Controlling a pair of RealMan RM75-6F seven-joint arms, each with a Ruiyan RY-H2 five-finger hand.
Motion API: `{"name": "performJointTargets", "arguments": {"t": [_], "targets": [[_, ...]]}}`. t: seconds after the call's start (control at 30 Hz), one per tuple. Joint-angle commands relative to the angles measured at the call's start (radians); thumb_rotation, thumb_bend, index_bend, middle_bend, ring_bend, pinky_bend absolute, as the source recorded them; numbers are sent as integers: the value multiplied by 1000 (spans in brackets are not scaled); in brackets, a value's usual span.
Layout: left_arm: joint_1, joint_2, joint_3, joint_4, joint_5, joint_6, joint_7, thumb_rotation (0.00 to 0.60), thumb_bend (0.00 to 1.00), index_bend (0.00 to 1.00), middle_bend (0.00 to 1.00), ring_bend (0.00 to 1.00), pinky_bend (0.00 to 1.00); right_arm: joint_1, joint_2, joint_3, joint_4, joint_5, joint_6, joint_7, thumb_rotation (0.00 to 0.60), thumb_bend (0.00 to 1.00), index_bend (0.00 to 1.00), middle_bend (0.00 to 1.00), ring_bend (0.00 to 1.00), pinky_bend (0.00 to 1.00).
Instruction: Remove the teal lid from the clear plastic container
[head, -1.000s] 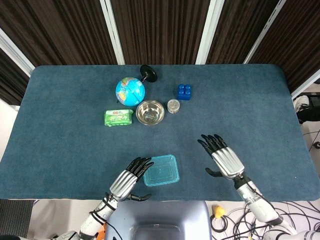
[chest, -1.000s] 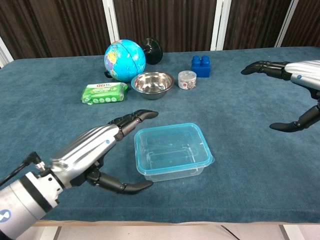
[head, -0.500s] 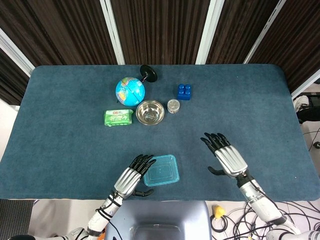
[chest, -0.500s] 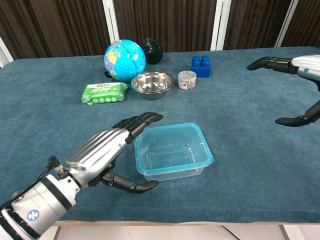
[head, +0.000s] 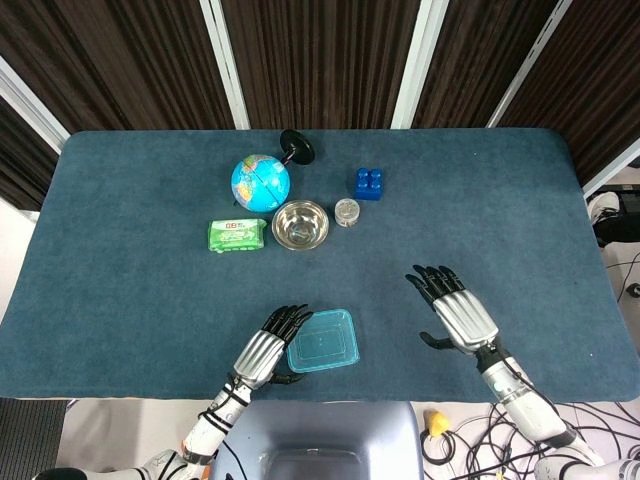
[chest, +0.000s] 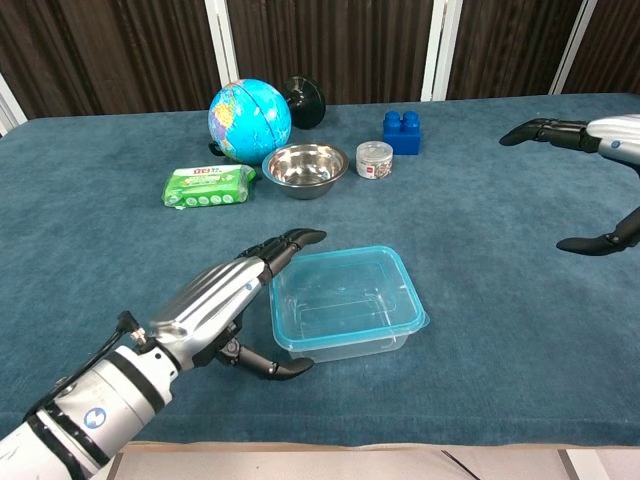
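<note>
A clear plastic container with a teal lid (head: 324, 340) (chest: 345, 302) sits near the front edge of the table. My left hand (head: 268, 348) (chest: 224, 307) is at its left side, fingers stretched along the lid's left rim and thumb curled under by the front left corner; it holds nothing, and I cannot tell whether it touches the box. My right hand (head: 456, 314) (chest: 588, 178) hovers open well to the right of the container, fingers spread, thumb hanging down.
At the back stand a globe (head: 260, 181), a green wipes pack (head: 236, 235), a steel bowl (head: 300, 225), a small jar (head: 347, 212) and a blue block (head: 369, 183). The blue cloth-covered table (head: 120, 260) ends just in front of the container.
My left hand has moved right, closing in on the container's left side. My right hand has drifted slightly right and away from the container.
</note>
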Motion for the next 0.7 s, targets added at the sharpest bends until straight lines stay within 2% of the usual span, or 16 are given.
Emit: {"name": "performJointTargets", "arguments": {"t": [0.03,0.1,0.2,0.3,0.7], "targets": [[-5,-5,-3,6,-7,-8,-10,600,184,0,7,0,103,0,-1,0,2,2,-1,-1,600,176,0,0,0,0],[-6,-6,-4,7,-8,-11,-13,600,192,0,38,4,121,0,-1,0,2,2,-2,-1,600,176,0,0,0,0],[-15,-14,-7,15,-10,-19,-32,600,208,0,188,69,170,4,-10,-2,13,0,-11,11,600,176,0,0,0,0],[-16,-18,-2,26,-10,-19,-49,600,220,0,283,133,188,16,-42,-10,51,-37,-24,57,600,176,4,0,0,0],[-6,-30,14,50,-1,13,-82,600,251,0,455,265,230,74,-184,-64,195,-222,-48,255,600,176,222,0,0,0]]}}
